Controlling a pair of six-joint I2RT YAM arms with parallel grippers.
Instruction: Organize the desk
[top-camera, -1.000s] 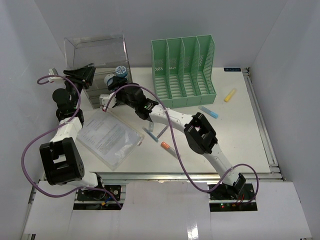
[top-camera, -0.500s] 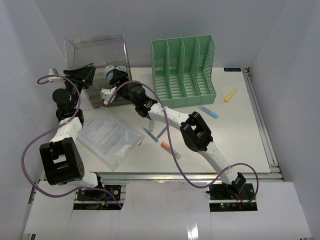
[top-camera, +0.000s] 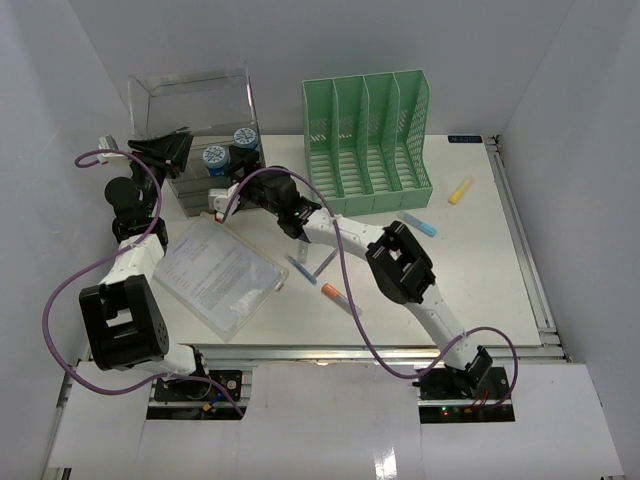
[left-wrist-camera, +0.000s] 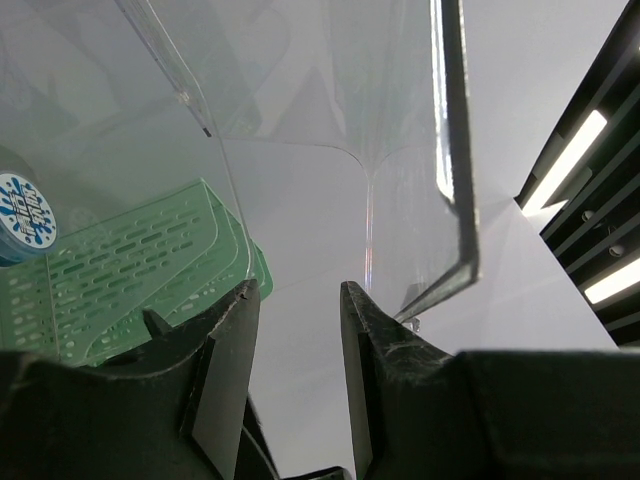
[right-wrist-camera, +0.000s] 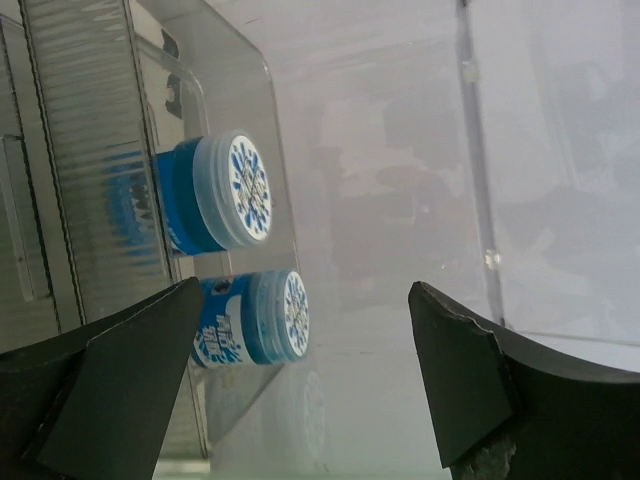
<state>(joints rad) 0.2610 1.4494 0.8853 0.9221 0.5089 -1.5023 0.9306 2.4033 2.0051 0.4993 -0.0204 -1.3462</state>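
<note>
Spread wide and holding nothing at the right gripper (right-wrist-camera: 306, 288), just in front of two blue jars (right-wrist-camera: 215, 190) in the top of the clear drawer box (top-camera: 182, 186). Partly closed at the left gripper (left-wrist-camera: 298, 290) with the box's raised lid (left-wrist-camera: 300, 100) edge near the jaws; cannot tell whether gripped. Beneath the box and stretching right of it, the white desk (top-camera: 480, 260).

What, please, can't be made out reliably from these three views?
- Top view: print on the sleeved sheet is too small to read.
- Left wrist view: whether the left hand touches the clear lid; see-through plastic obscures any contact.
- Right wrist view: drawer contents, hidden behind ribbed drawer fronts; blue jars' label print is blurred.
</note>
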